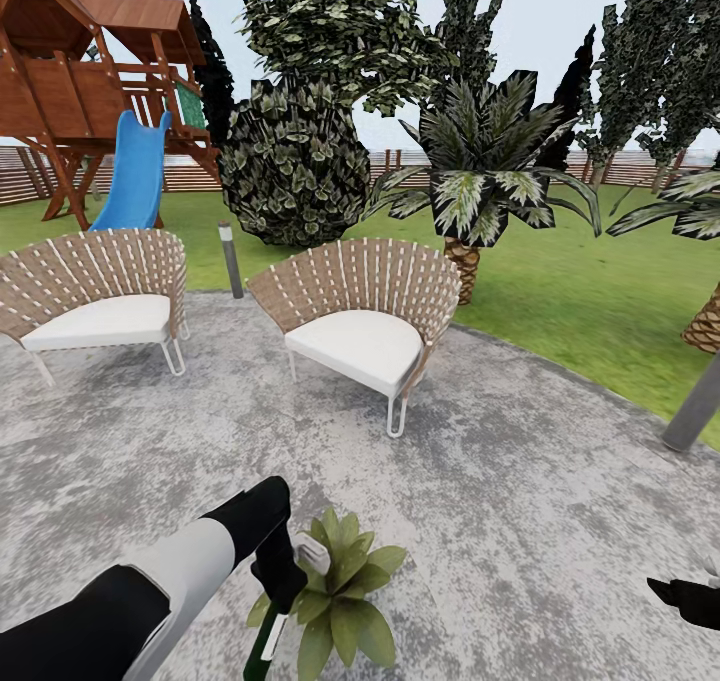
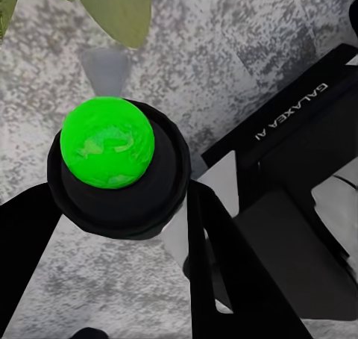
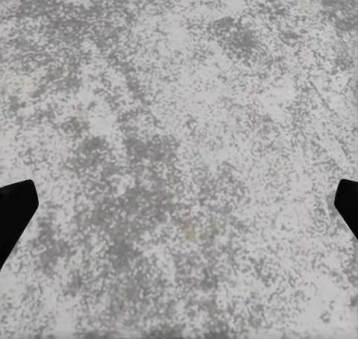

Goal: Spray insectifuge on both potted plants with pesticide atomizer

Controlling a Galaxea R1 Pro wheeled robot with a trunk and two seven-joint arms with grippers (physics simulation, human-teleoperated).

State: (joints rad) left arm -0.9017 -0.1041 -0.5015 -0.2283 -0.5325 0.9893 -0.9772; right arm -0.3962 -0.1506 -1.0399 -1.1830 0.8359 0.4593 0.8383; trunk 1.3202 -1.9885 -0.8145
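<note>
Grey speckled patio (image 3: 179, 130) lies beneath the right gripper's (image 3: 179, 212) released jaws; left gripper (image 1: 278, 573) grasps the pesticide atomizer (image 2: 112, 167) beside a potted plant (image 1: 345, 591).

Bare patio (image 1: 480, 521) lies open rightward; potted plant (image 1: 345, 586) close ahead; two chairs (image 1: 365, 311) block beyond.

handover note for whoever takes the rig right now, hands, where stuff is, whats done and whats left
Left hand: shut on the pesticide atomizer, held low beside the light-green potted plant on the grey patio.
Right hand: open, holding nothing, over bare paving.
Done: atomizer picked up and brought to this plant.
Left: whether any spraying has happened cannot be told; cover this plant, then find and spray the second one.
</note>
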